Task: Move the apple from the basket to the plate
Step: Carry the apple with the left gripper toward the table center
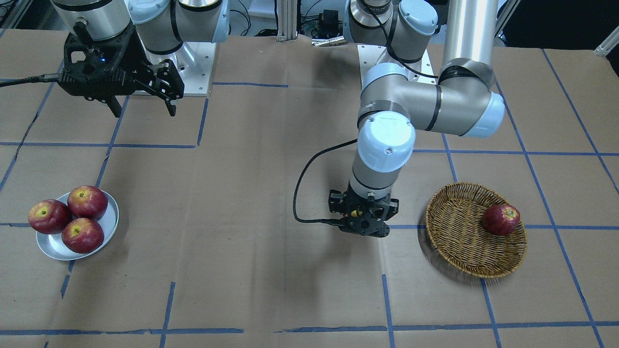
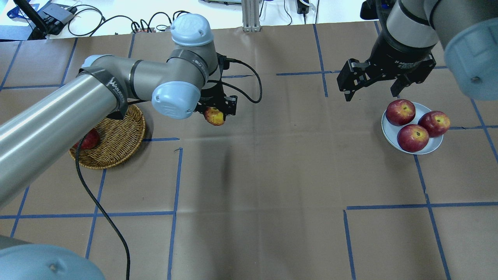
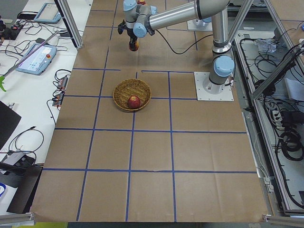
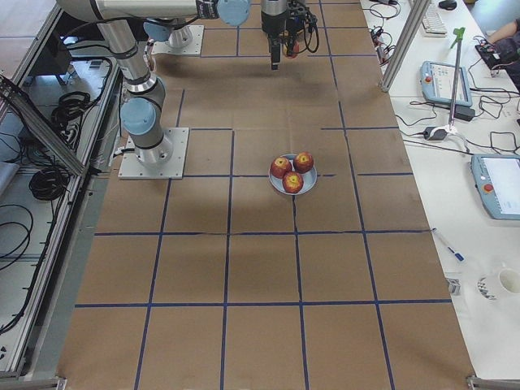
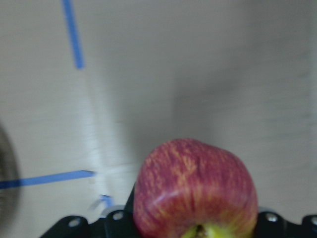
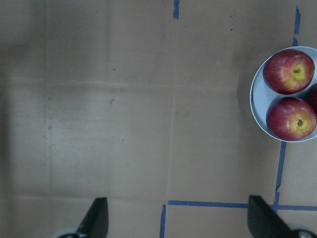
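The pale streaky apple [image 2: 214, 116] with its yellow stem patch is held in my left gripper [image 2: 216, 112], which is shut on it above the bare table, just right of the wicker basket [image 2: 116, 146]. In the left wrist view the apple [image 5: 195, 191] fills the lower middle. The silver-grey plate [image 2: 389, 131] lies at the far right, away from this gripper. My right gripper [image 2: 371, 93] hangs open and empty just left of and behind the plate.
A dark red apple [image 2: 90, 140] lies in the basket, partly hidden by my left arm. Three glossy red apples [image 2: 413, 137] fill most of the plate. Brown paper with blue tape lines covers the table between basket and plate.
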